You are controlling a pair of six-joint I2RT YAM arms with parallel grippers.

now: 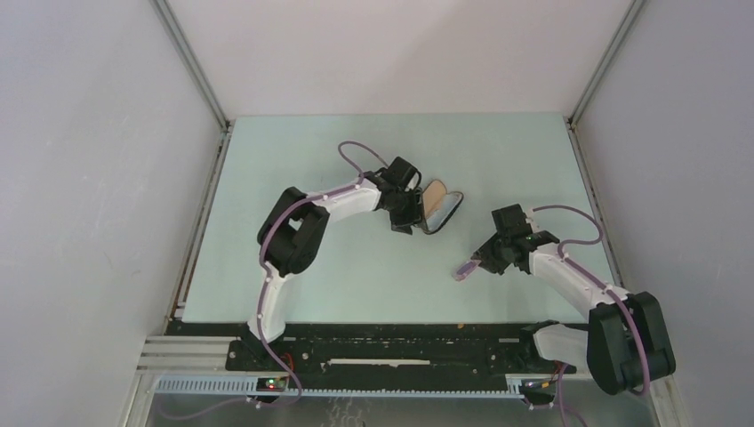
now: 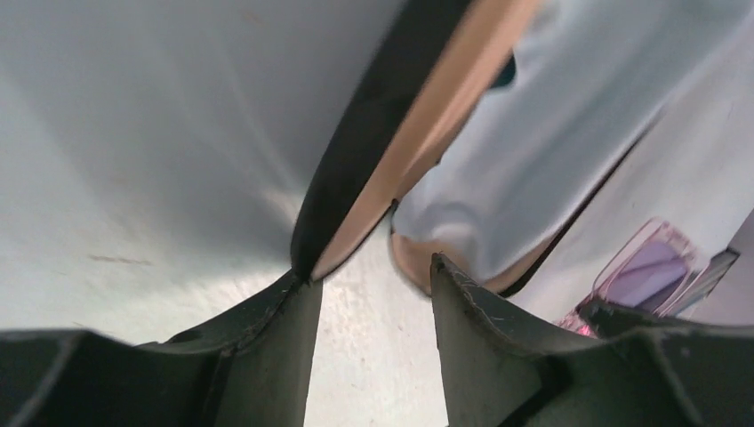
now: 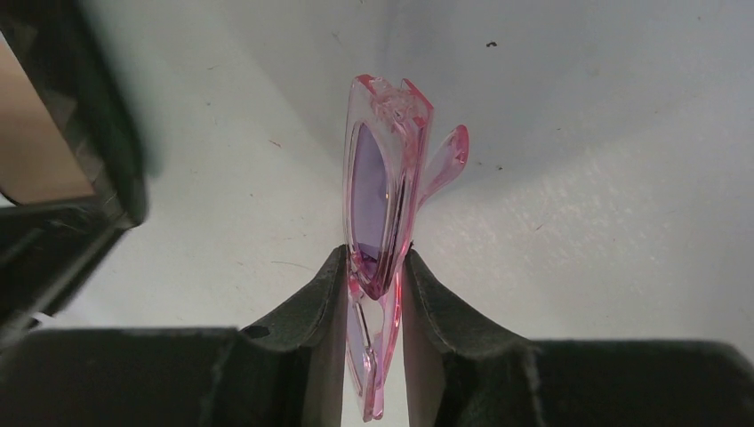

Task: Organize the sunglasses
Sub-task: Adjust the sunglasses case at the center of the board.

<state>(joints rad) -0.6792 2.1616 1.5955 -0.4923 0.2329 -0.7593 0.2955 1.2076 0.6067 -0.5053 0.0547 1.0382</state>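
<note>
Clamped between the two fingers of the right gripper (image 3: 373,260): the sunglasses (image 3: 381,169), folded flat. Pink frame edge-on to the wrist camera, purplish lens facing left, one arm tip curling out to the right. Gripped low on the frame, with most of the pair sticking out past the fingertips and a short end reaching back between the fingers. Right of centre on the pale green surface (image 1: 356,276) in the overhead view, pointing out toward the left arm's side. Cannot tell whether clear of the surface or brushing it. Near the case (image 1: 442,206) but apart from it, toward the near edge and to the right.

Left gripper (image 2: 369,271) spread apart, nothing between the fingers but bare surface. Set right at the end of the open case. One fingertip (image 2: 298,289) touching the black rim of the raised lid (image 2: 356,160), the other just beside the rim of the tan-lined lower half. In that lower half, a light blue cloth (image 2: 533,133) covering much of the lining. Beyond the case, low at the right of the left wrist view, the pink frame of the sunglasses again.
</note>
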